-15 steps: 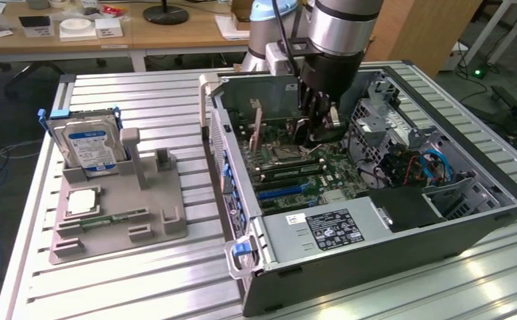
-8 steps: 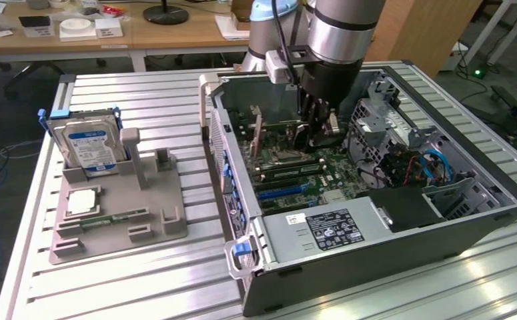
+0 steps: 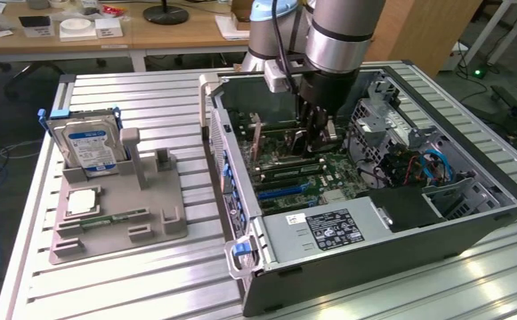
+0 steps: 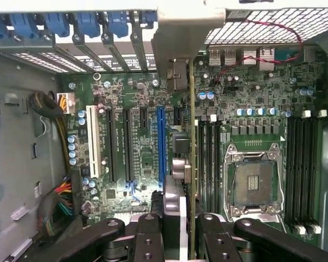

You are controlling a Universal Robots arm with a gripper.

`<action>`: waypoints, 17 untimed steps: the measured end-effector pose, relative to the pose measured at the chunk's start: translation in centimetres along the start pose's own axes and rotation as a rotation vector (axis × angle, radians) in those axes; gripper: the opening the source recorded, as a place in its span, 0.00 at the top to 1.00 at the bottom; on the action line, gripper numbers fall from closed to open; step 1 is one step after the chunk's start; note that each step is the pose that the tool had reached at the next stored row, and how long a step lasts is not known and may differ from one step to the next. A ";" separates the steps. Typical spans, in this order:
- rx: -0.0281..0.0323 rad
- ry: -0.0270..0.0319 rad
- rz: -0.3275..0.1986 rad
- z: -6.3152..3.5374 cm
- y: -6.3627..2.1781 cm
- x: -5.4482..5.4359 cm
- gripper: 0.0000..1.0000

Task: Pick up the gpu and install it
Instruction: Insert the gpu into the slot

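Wrist view, hand (image 4: 187,232) part-closed — gripping gpu (image 4: 192,136)

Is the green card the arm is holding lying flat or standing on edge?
On edge: the gpu appears as a thin strip gripped in the tool, upright over the motherboard.

Slatted metal table (image 3: 116,293): open computer case (image 3: 347,280), grey parts holder (image 3: 156,200) apart.

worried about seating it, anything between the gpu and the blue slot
Nothing visible does. The gripper holds the gpu edge-on above the motherboard, and the long blue slot lies bare, no cable across it.
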State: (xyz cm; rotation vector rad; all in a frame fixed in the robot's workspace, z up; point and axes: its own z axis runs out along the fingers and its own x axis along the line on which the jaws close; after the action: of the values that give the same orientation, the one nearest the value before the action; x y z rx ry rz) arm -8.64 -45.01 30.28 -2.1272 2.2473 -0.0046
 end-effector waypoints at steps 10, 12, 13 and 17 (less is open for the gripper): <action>-0.0001 0.0000 0.000 0.51 0.34 0.6 0.72; 0.0000 0.0000 0.000 0.60 0.33 0.7 0.72; 0.0000 0.0000 0.000 0.65 0.34 0.8 0.72; 0.0000 0.0000 0.000 1.03 0.86 0.9 0.72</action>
State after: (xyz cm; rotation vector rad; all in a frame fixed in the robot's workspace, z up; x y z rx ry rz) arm -9.52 -45.86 29.19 -2.1273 2.2472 -0.0046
